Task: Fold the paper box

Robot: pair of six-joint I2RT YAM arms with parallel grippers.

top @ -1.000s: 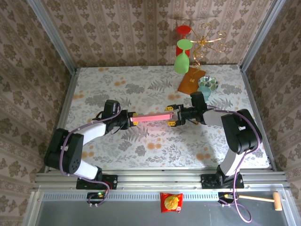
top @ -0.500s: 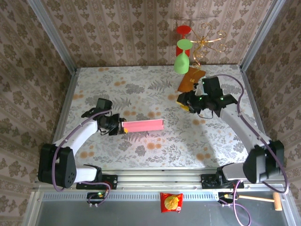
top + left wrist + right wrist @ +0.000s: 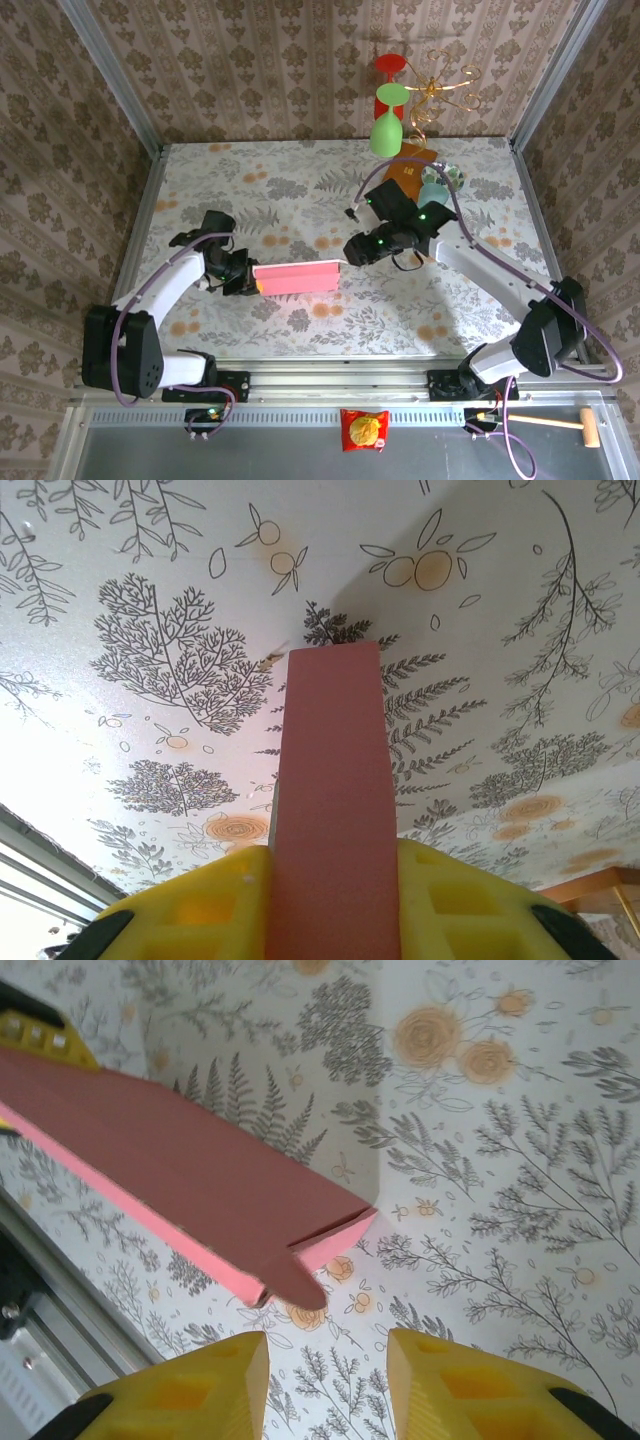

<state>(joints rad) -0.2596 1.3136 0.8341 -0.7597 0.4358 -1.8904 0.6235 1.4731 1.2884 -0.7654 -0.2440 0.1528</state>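
Pink thin cardboard, pressed into a slim rectangle: we see the paper box point(image 3: 297, 278) gripped at its left end by the left gripper point(image 3: 247, 283), whose yellow fingers are clamped on its two faces. Judging by the shadow beneath, it hangs just above the flower-printed table point(image 3: 300, 190). Its long axis runs left to right, from one arm toward the other. The free right end, with a small rounded tab point(image 3: 292, 1282), points at the right gripper point(image 3: 352, 254). That gripper's fingers stand apart, holding nothing, just short of the tab. We judge the right arm the nearer to the free end, so the next grasp should fall to it, coming in along the box's length.
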